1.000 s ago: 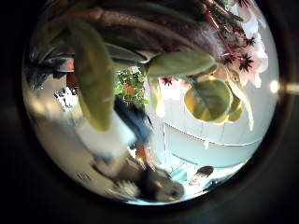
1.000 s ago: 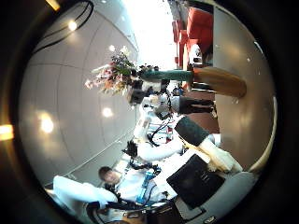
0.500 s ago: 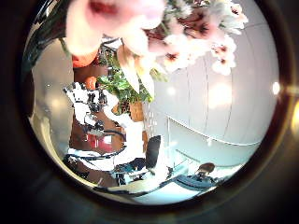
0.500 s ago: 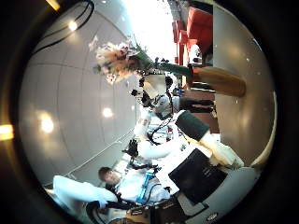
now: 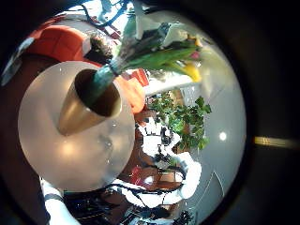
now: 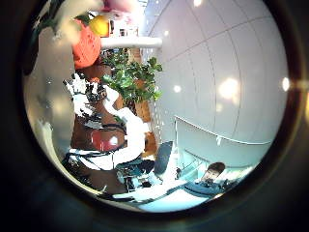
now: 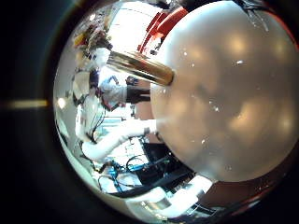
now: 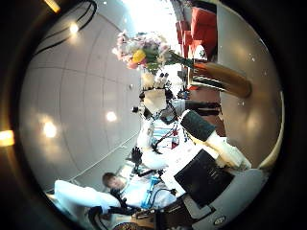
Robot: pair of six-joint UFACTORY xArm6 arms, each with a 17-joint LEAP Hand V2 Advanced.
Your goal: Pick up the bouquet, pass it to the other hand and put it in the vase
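So, bouquet (image 5: 159,52): I see its stems down in the mouth of the vase (image 5: 89,94), blooms fanning out above the rim.
Vase: standing on the round table (image 5: 66,150), close under the left hand's palm.
Other hand: the right thumb side view shows me a hand (image 8: 153,96) just beside the blooms, apart from the vase.
Left hand, right hand: I cannot tell whether either is open or closed.
Room: bare table all round the vase; a potted plant (image 6: 130,77) stands well off.
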